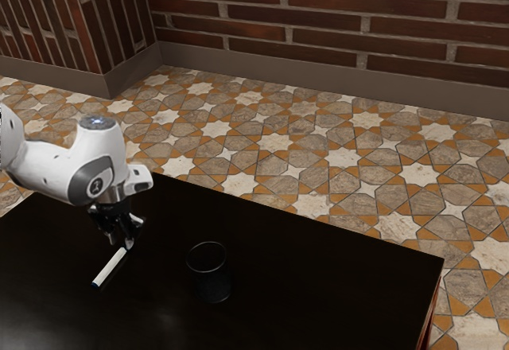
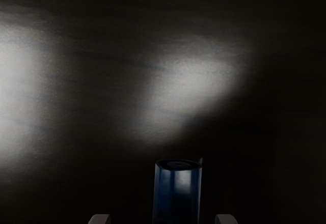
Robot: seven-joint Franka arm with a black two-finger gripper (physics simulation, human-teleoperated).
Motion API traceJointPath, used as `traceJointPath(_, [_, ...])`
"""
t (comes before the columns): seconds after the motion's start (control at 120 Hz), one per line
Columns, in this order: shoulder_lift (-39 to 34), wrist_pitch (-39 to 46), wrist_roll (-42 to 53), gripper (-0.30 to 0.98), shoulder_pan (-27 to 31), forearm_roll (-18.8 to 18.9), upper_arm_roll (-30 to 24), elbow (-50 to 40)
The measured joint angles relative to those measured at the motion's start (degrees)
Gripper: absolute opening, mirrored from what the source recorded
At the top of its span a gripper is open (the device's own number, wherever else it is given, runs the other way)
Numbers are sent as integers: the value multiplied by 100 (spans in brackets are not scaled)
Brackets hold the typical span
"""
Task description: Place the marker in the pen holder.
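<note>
From left, a white Franka arm (image 1: 48, 167) reaches in from 9 o'clock in the exterior view, beneath a brick corner (image 1: 56, 16) at 11 o'clock, and bends down over a glossy black table (image 1: 334, 286). A slim marker (image 1: 109, 269), white along the barrel, lies on the tabletop at about 8 o'clock from the exterior view's centre, one end aimed at 7 o'clock and the other at 1 o'clock, outside the pen holder. Just over that 1 o'clock end, the black two-finger gripper (image 1: 121, 240) hangs low with its fingers spread, gripping nothing. Seen from the wrist, the gripper (image 2: 163, 219) has the marker's dark blue end between its two grey fingertips (image 2: 226, 219), with a gap on either side. At 4 o'clock from the gripper, and at 3 o'clock from the marker, the pen holder (image 1: 213, 282), a dark, round, see-through cup, stands upright on the same table, well apart from both. Farther right, the tabletop runs to its corner at 4 o'clock of the exterior view, where a floor (image 1: 382, 159) of orange, cream and brown star-patterned tiles spreads away toward a red brick wall (image 1: 334, 8) at 1 o'clock
</note>
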Motion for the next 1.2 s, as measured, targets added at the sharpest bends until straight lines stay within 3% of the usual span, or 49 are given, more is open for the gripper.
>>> traceJointPath(0.258, [184,23,-50,20,-16,3,0,-1])
traceJointPath(0.533, [120,-14,-71,-3,-10,38,3,3])
traceJointPath(0.85, [-1603,-366,-218,-10,-760,135,-70,-59])
traceJointPath(1.2, [-2188,-616,-357,-10,-1138,-113,-989,125])
